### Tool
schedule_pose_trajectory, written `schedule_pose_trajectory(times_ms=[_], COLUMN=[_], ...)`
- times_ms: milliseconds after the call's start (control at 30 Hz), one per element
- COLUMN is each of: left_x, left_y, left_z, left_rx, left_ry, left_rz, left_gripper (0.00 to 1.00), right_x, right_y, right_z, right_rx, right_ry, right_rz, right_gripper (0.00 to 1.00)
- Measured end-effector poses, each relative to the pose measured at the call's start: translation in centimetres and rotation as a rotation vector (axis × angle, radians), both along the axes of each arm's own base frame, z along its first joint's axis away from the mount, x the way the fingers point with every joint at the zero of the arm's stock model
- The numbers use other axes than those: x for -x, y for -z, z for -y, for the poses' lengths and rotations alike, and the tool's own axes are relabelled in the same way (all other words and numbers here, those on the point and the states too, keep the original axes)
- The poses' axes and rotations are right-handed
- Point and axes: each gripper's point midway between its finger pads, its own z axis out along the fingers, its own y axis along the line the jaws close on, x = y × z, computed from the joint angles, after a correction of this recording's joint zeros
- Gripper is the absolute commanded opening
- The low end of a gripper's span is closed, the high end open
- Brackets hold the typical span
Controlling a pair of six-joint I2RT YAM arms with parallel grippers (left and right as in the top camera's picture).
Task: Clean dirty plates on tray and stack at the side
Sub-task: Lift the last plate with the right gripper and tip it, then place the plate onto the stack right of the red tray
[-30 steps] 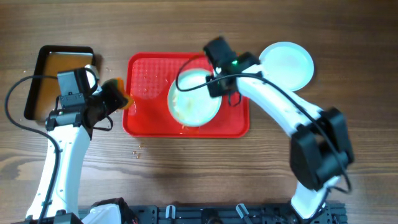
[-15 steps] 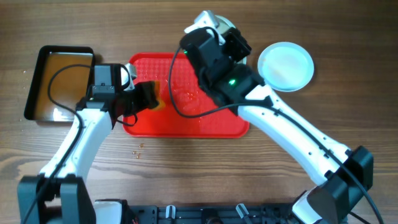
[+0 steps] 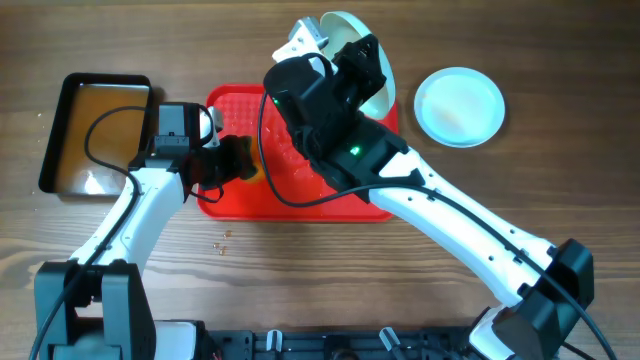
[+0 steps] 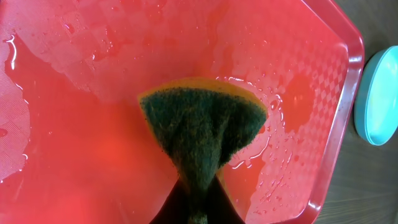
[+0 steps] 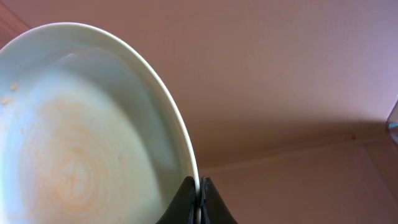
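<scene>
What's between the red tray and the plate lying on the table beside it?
Only bare table separates tray and plate; overhead and left wrist views show it.

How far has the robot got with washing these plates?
Done: one plate lies on the table right of the tray and looks clean. In hand: the right gripper holds a second plate by its rim, tilted up, with a faint orange smear, while the left gripper grips the sponge over the wet tray. Left: stack that plate on the other one. I see no third plate.
</scene>
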Motion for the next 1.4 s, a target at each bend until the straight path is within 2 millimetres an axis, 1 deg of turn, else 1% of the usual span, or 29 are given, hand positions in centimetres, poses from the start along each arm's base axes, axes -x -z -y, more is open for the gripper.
schedule_pose_trajectory(times_ms=[67,133,200,233,267,300,367,433,467,500,533,567,633,700,733,800,833,867,900,933,1033,1100,1133,1167,1200,1233,1267,1300,1400], left_x=[0.0,0.0,0.0,0.0,0.0,0.0,0.0,0.0,-0.1,-0.1,-0.1,-0.1,0.0,0.0,0.0,0.0,0.0,0.0,0.0,0.0,0.0,0.0,-0.1,-0.2,-0.4,-0.8,-1.3,-2.3,-4.6], left_y=[0.0,0.0,0.0,0.0,0.0,0.0,0.0,0.0,0.0,0.0,0.0,0.0,0.0,0.0,0.0,0.0,0.0,0.0,0.0,0.0,0.0,0.0,0.0,-0.1,-0.1,-0.2,-0.4,-0.8,-2.0], left_z=[0.0,0.0,0.0,0.0,0.0,0.0,0.0,0.0,0.0,0.0,0.0,0.0,0.0,0.0,0.0,0.0,0.0,0.0,0.0,0.0,0.0,0.0,0.0,-0.1,-0.2,-0.4,-0.6,-0.9,-1.9], left_rx=[0.000,0.000,0.000,0.000,0.000,0.000,0.000,0.000,0.000,0.000,0.000,0.000,0.000,0.000,0.000,0.000,0.000,0.000,0.000,0.000,0.000,0.000,-0.003,-0.006,-0.012,-0.022,-0.033,-0.049,-0.092], left_ry=[0.000,0.000,0.000,0.000,0.000,0.000,0.000,0.000,0.000,0.000,0.000,0.000,0.000,0.000,0.000,0.000,0.000,0.000,0.000,0.000,0.000,0.000,-0.001,-0.003,-0.007,-0.012,-0.019,-0.031,-0.070], left_rz=[0.000,0.000,0.001,0.000,0.001,0.001,0.002,0.002,0.003,0.003,0.003,0.003,0.002,0.001,0.001,-0.001,0.000,-0.001,0.000,0.000,0.001,0.002,0.004,0.010,0.018,0.035,0.060,0.102,0.212], left_gripper=[0.04,0.04,0.04,0.04,0.04,0.04,0.04,0.04,0.04,0.04,0.04,0.04,0.04,0.04,0.04,0.04,0.04,0.04,0.04,0.04,0.04,0.04,0.04,0.04,0.04,0.04,0.04,0.04,0.04], right_x=[-0.1,-0.5,-1.7,-2.3,-3.3,-4.2,-5.3,-5.8,-5.5,-5.2,-5.2,-5.3,-5.6,-4.9,-4.6,-4.5,-4.5,-4.5,-4.6,-4.6,-4.3,-4.2,-4.0,-3.7,-3.2,-2.9,-2.3,-1.5,0.3], right_y=[0.2,1.6,5.1,7.2,9.3,10.8,12.0,12.5,13.2,14.0,14.9,16.1,18.6,22.1,23.3,25.0,25.8,26.1,26.3,26.4,26.7,26.8,26.9,26.9,26.8,26.7,26.6,26.6,26.5], right_z=[0.2,1.3,4.0,5.4,7.5,9.3,13.3,19.3,22.2,24.1,25.4,26.1,26.7,27.7,28.2,29.0,29.3,29.5,29.6,29.6,29.0,26.8,25.3,23.7,21.3,19.3,16.9,13.6,7.4], right_rx=[-0.072,-0.161,-0.326,-0.449,-0.628,-0.812,-1.082,-1.252,-1.307,-1.341,-1.370,-1.385,-1.398,-1.392,-1.381,-1.368,-1.355,-1.352,-1.350,-1.356,-1.380,-1.455,-1.500,-1.544,-1.588,-1.610,-1.616,-1.603,-1.552], right_ry=[0.016,0.031,0.058,0.074,0.111,0.134,0.183,0.281,0.341,0.385,0.412,0.430,0.485,0.629,0.683,0.748,0.775,0.787,0.791,0.799,0.799,0.730,0.687,0.651,0.602,0.565,0.525,0.476,0.374], right_rz=[0.027,0.001,-0.114,-0.188,-0.259,-0.324,-0.382,-0.350,-0.333,-0.325,-0.316,-0.315,-0.310,-0.302,-0.296,-0.281,-0.278,-0.274,-0.271,-0.262,-0.298,-0.396,-0.459,-0.523,-0.609,-0.670,-0.738,-0.818,-0.955], right_gripper=[0.04,0.04,0.04,0.04,0.04,0.04,0.04,0.04,0.04,0.04,0.04,0.04,0.04,0.04,0.05,0.05,0.14,0.31,0.55,0.67,0.66,0.62,0.62,0.62,0.62,0.63,0.63,0.63,0.63])
